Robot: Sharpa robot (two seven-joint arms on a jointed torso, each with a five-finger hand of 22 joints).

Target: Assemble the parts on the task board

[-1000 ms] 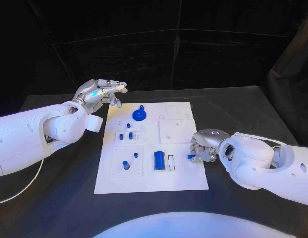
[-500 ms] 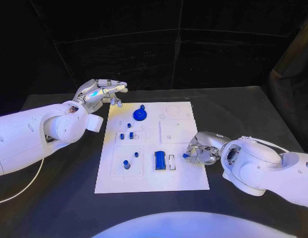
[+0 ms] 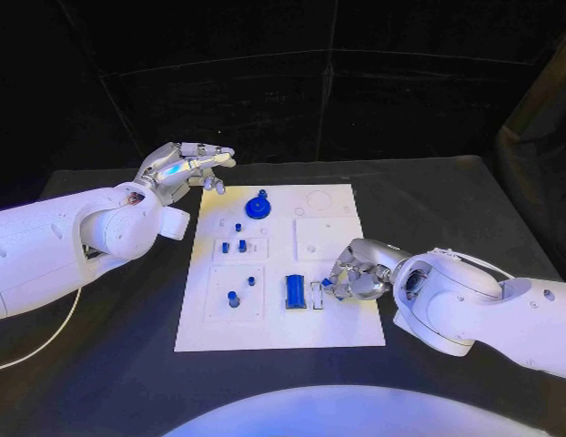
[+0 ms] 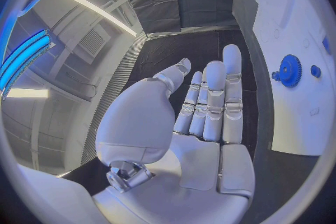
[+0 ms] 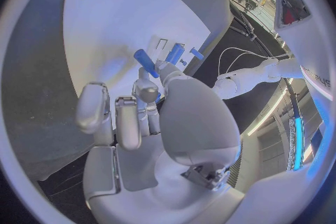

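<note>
The white task board lies in the middle of the table. On it are a blue gear, several small blue pegs and an upright blue block. My right hand reaches over the board's right edge and pinches a small blue peg beside the block. My left hand hovers off the board's far left corner with fingers straight and apart, holding nothing. The gear lies past its fingertips on the board.
A pale narrow slot sits right of the blue block. Square raised plates sit at the board's far right and near left. Black table surrounds the board, with a dark curtain behind.
My right hand has moved left from the board's right edge over the board, carrying the blue peg toward the blue block. The left hand has stayed where it was.
</note>
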